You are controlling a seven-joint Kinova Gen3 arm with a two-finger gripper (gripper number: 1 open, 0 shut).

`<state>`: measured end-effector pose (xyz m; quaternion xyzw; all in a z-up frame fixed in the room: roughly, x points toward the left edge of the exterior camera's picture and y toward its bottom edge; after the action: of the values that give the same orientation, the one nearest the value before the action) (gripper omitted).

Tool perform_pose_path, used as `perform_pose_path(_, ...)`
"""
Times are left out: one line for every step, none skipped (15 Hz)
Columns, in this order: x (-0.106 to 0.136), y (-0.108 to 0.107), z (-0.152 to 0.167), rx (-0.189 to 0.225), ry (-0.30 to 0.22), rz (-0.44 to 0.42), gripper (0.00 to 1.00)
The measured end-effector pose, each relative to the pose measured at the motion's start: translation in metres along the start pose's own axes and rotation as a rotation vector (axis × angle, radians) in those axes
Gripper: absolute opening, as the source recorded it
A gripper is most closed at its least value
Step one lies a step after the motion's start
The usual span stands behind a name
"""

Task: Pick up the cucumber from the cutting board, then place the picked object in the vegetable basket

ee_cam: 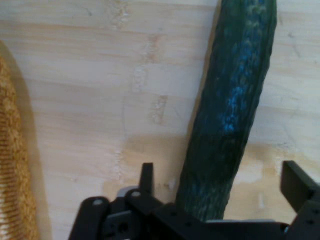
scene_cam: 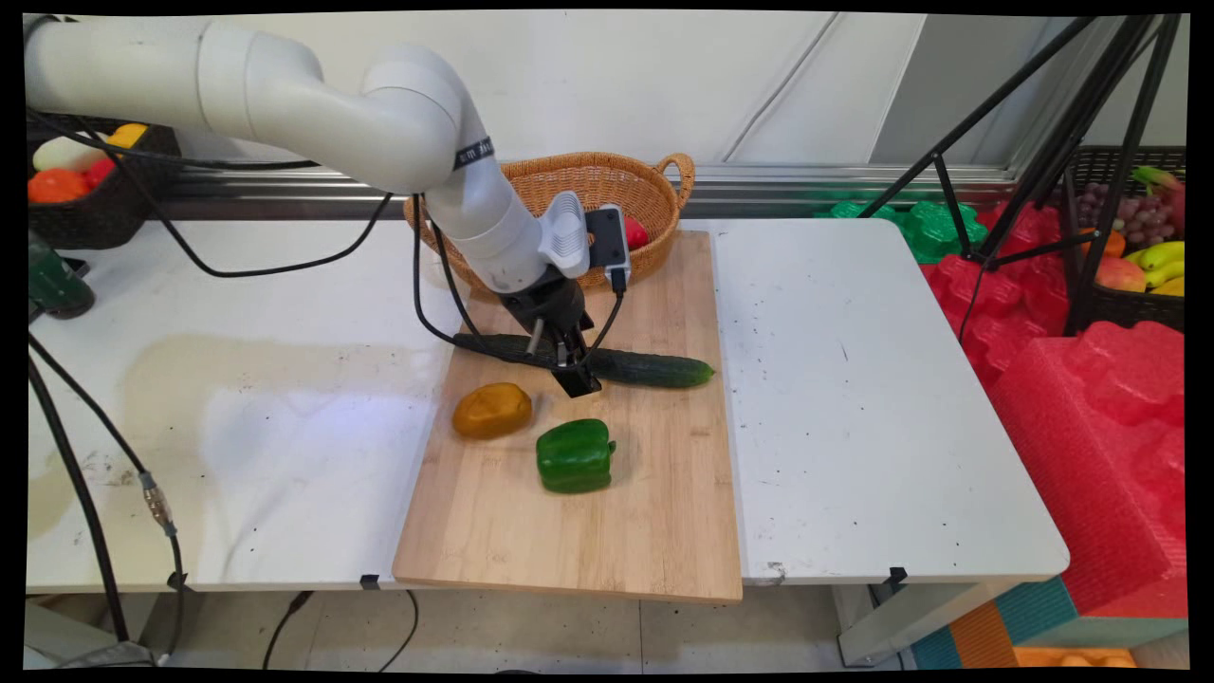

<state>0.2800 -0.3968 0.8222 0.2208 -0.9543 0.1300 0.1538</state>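
Spanning most of the main view, the white worktop [scene_cam: 854,398] carries a long bamboo cutting board [scene_cam: 654,512] that runs from its far edge to its near edge and juts a little past the near edge. At the board's far end, partly resting on the far-left corner, sits a woven wicker basket [scene_cam: 654,190] with a handle on its right side and something red showing inside behind the arm's wrist. Across the far half of the board lies a dark green cucumber [scene_cam: 664,368], stretched left to right, its left end at about the board's left edge and its right tip close to the right edge. The white arm comes down from the upper left with black cables hanging beside it, and the black gripper [scene_cam: 573,370] stands over the cucumber's middle, one finger [ee_cam: 297,185] on each side of it; in the hand view the fingers are spread apart with the cucumber [ee_cam: 235,110] running up between them, and a clear gap shows on both sides. Nearer the board's middle lies a green bell pepper [scene_cam: 574,456], on its side, well apart from the cucumber. Just left of the pepper and a little farther back, close to the board's left edge, sits a brownish-orange potato [scene_cam: 491,411], the smallest of the three
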Motion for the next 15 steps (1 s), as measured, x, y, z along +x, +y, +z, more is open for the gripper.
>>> perform_pose_path(0.001,-0.001,0.004,-0.004,-0.007,0.005,0.00)
perform_pose_path(0.001,-0.001,0.006,-0.006,-0.012,0.010,0.00)
perform_pose_path(0.001,-0.001,0.008,-0.008,-0.015,0.013,0.00)
perform_pose_path(0.002,-0.001,0.010,-0.009,-0.019,0.018,0.00)
perform_pose_path(0.004,-0.002,0.012,-0.009,-0.021,0.024,0.00)
perform_pose_path(0.006,-0.002,0.014,-0.009,-0.023,0.034,0.00)
perform_pose_path(0.007,-0.002,0.015,-0.007,-0.024,0.046,0.00)
perform_pose_path(0.008,-0.002,0.015,-0.005,-0.024,0.056,0.00)
perform_pose_path(0.010,-0.002,0.015,-0.003,-0.023,0.066,0.00)
perform_pose_path(0.010,-0.002,0.014,0.003,-0.021,0.082,0.00)
perform_pose_path(0.012,-0.001,0.012,0.011,-0.018,0.105,0.00)
perform_pose_path(0.014,0.000,0.007,0.025,-0.011,0.136,0.00)
perform_pose_path(0.014,0.001,0.002,0.035,-0.004,0.156,0.00)
perform_pose_path(0.015,0.002,-0.003,0.045,0.002,0.173,0.00)
perform_pose_path(0.017,0.003,-0.011,0.060,0.013,0.196,0.00)
